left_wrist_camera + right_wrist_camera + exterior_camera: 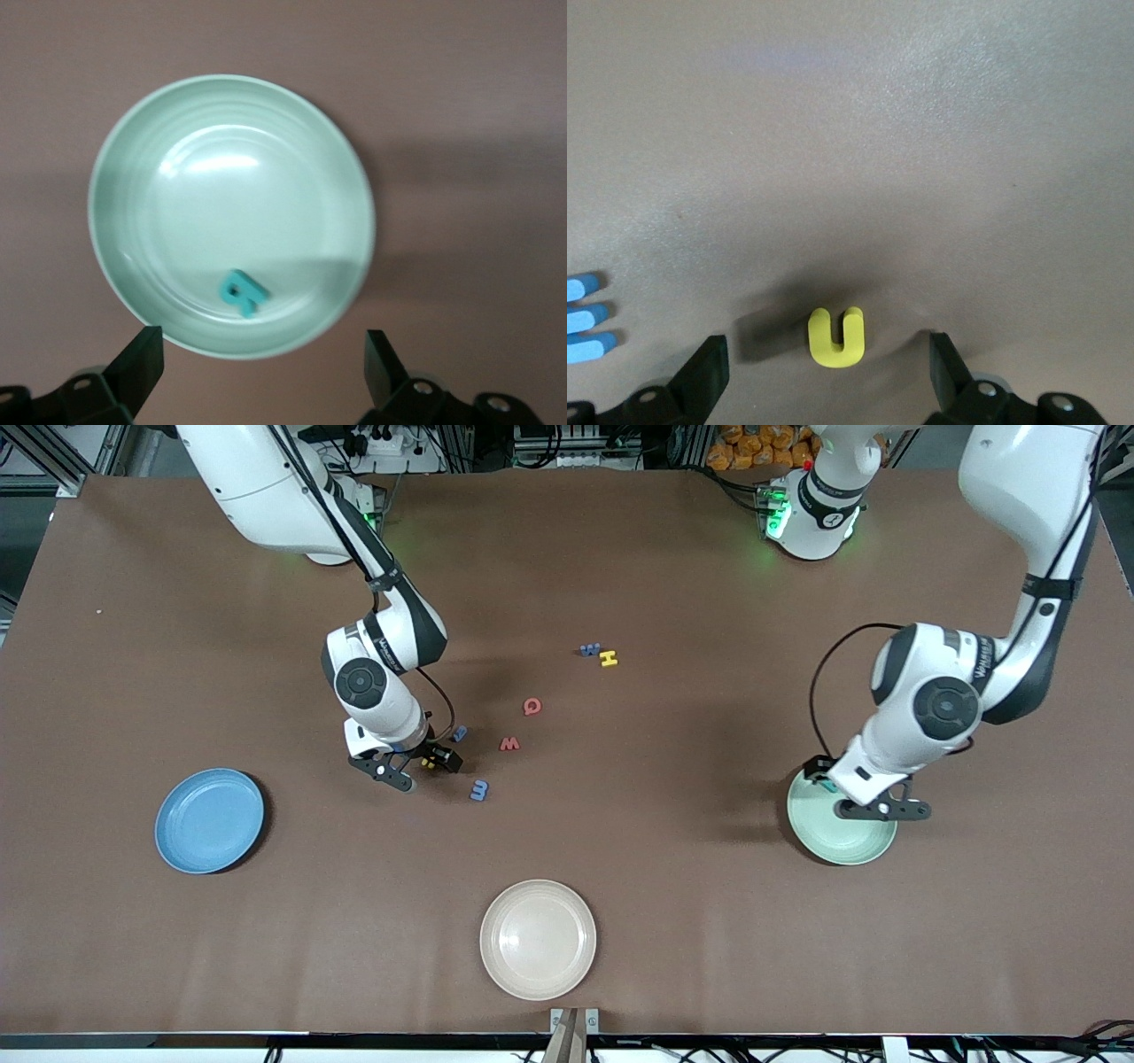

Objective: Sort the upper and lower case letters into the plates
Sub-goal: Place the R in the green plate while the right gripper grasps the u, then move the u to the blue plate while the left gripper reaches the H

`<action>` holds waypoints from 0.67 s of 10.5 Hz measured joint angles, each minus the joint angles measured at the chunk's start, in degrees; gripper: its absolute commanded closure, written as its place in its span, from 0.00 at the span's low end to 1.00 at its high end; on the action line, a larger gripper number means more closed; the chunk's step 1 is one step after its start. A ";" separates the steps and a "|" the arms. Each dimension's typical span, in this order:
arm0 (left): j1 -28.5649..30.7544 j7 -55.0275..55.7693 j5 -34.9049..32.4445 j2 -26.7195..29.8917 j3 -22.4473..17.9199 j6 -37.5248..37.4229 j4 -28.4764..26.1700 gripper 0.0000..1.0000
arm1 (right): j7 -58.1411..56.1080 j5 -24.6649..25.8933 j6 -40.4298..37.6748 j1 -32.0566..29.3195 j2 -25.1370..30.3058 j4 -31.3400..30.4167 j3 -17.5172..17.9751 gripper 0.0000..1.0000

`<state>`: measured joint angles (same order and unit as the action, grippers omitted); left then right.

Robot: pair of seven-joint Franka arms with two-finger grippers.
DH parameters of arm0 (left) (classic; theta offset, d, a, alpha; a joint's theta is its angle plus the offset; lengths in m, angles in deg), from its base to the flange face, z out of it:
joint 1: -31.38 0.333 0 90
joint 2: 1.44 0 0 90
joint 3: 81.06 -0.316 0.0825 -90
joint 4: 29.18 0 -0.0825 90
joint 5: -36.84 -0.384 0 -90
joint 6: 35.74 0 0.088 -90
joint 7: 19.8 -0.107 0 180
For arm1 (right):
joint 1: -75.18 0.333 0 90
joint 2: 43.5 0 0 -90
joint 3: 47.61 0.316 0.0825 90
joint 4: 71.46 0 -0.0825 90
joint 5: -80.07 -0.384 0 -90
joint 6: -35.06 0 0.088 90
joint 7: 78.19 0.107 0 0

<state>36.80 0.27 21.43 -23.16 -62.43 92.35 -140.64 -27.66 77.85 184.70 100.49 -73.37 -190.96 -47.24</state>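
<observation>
The pale mint plate (842,846) lies toward the left arm's end of the table. My left gripper (877,808) hangs open over its edge, holding nothing. In the left wrist view, a teal letter (241,293) lies inside the mint plate (221,177), just ahead of the left gripper (262,341). My right gripper (418,765) is low over the table, open around a yellow letter u (836,336) without touching it. The sky blue plate (210,820) holds nothing. A blue letter (479,790), red W (509,744), red Q (532,707), another blue letter (459,733), yellow H (609,659) and a blue letter (590,649) beside it lie loose mid-table.
A cream-beige plate (538,939) sits near the table's front edge, between the two coloured plates. A blue letter (585,319) shows at the edge of the right wrist view, close to the right gripper (826,354).
</observation>
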 measured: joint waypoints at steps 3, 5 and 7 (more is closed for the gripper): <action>-2.32 14.88 0.07 0.96 7.25 -2.84 -0.02 0.00 | -0.42 0.00 0.25 0.00 -0.41 0.02 -0.05 0.00; -4.06 25.84 0.09 0.95 11.90 -3.47 -0.21 0.00 | -0.45 0.00 0.25 -0.01 -0.42 0.04 -0.11 0.91; -5.77 34.43 0.22 0.83 15.82 -3.63 -0.75 0.00 | -0.48 0.00 0.31 0.00 -0.26 0.31 -0.09 1.00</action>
<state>31.03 34.70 21.65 -22.33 -46.61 88.72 -141.40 -28.14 77.85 185.01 100.50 -73.62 -190.65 -47.33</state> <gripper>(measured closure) 0.000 0.247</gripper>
